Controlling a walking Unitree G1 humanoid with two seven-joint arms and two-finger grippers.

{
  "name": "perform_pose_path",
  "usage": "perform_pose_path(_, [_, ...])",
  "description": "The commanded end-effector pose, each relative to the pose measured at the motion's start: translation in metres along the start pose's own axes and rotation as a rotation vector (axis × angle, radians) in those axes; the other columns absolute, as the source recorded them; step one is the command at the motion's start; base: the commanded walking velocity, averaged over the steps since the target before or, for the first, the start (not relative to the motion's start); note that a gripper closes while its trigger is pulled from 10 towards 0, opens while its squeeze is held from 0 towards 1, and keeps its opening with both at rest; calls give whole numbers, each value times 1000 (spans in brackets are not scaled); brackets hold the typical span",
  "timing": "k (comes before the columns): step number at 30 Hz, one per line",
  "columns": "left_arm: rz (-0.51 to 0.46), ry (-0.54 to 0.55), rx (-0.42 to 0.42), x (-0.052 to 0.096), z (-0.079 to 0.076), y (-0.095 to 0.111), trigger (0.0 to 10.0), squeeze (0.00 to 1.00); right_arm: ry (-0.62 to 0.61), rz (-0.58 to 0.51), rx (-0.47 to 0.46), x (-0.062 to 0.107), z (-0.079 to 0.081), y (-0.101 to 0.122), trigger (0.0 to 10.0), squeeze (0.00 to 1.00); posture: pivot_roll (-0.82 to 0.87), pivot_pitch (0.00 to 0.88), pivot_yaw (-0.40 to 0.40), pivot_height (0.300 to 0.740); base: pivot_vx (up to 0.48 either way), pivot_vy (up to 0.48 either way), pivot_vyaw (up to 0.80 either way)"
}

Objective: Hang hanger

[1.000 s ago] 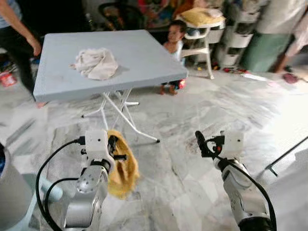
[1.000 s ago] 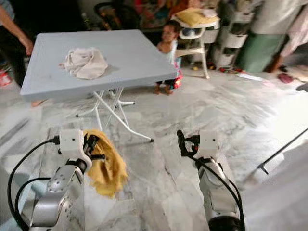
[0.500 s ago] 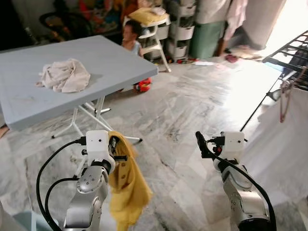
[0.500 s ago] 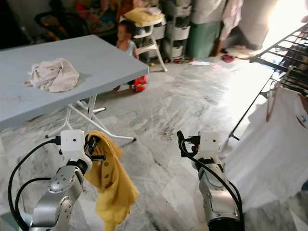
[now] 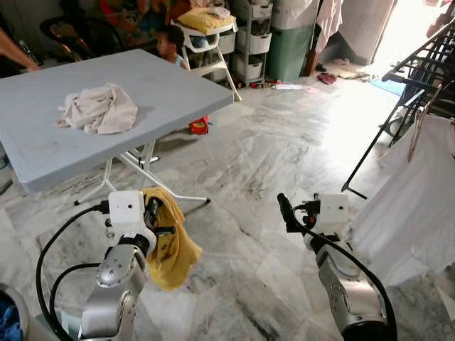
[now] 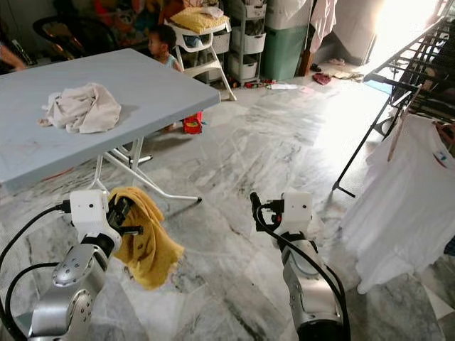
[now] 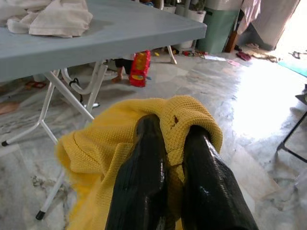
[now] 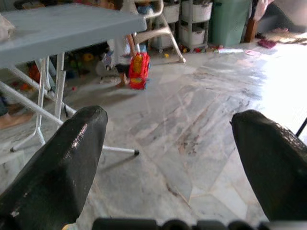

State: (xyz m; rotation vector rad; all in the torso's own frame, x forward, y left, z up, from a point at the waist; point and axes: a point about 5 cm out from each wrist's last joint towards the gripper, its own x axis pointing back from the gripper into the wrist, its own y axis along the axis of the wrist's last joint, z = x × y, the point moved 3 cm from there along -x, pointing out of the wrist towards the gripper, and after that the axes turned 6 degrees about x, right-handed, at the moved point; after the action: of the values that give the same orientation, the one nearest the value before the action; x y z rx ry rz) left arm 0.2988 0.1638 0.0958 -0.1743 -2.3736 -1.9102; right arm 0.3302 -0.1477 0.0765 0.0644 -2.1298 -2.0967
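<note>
My left gripper pinches a yellow knitted garment; my right gripper is spread, empty. The drying rack stands well apart, so hanging remains undone.

Grey-veined marble floor, glossy, bright daylight glare from far right. Grey folding worktop on white legs, crumpled beige cloth on top. White high chair behind. Black drying rack, white shirt hanging.
</note>
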Motion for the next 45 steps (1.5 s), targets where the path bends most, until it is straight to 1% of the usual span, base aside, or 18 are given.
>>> perform_pose_path(1, [-53,-51,1,-2,-11,13,10000,0,-18,1,5,0,-7,1,10000,0,27,0,2,740,341,0,-800])
perform_pose_path(10, [-54,-44,5,-2,-10,12,10000,0,-14,-1,11,1,-7,1,10000,0,27,0,-2,740,337,0,-789])
perform_pose_path(15, [-53,-44,12,-2,-10,11,10000,0,-15,-1,15,1,-7,0,10000,0,24,0,-1,740,306,369,-535])
perform_pose_path(28, [-47,-50,7,-3,-11,10,10000,0,-16,0,22,1,-8,-1,10000,0,25,0,2,740,261,403,0])
perform_pose_path(29, [-29,-35,4,-4,-11,8,10000,0,-16,0,21,1,-7,-1,10000,0,27,0,2,740,0,274,0])
perform_pose_path(32, [-25,-27,2,-5,-11,7,10000,0,-16,1,21,1,-7,-1,10000,0,28,0,3,740,0,91,0])
perform_pose_path(36, [-20,-50,20,-3,-17,5,10000,0,-15,3,18,3,-6,-3,10000,0,28,0,5,740,0,63,0])
perform_pose_path(45, [-22,-63,9,-2,-18,6,10000,0,-17,4,16,3,-5,-3,10000,0,27,0,7,740,0,442,0])
